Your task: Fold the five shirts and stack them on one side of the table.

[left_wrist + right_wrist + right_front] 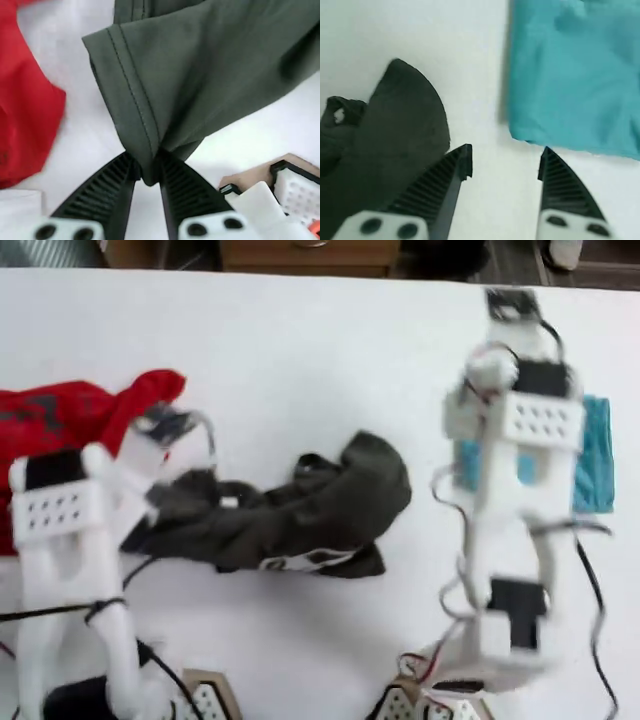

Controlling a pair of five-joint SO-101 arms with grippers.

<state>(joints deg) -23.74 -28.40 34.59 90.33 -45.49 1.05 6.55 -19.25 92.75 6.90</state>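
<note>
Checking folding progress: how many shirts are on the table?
3: a crumpled red cloth shirt at the left edge; a rumpled dark green cloth shirt mid-table; a teal cloth shirt beneath the right arm. Others may be hidden.

no text, number or sign can be read. the red shirt (75, 410) bears a dark print (38, 410), too blurred to make out. the dark green shirt (330, 500) carries a white marking (305, 562) at its near edge, likewise illegible.
</note>
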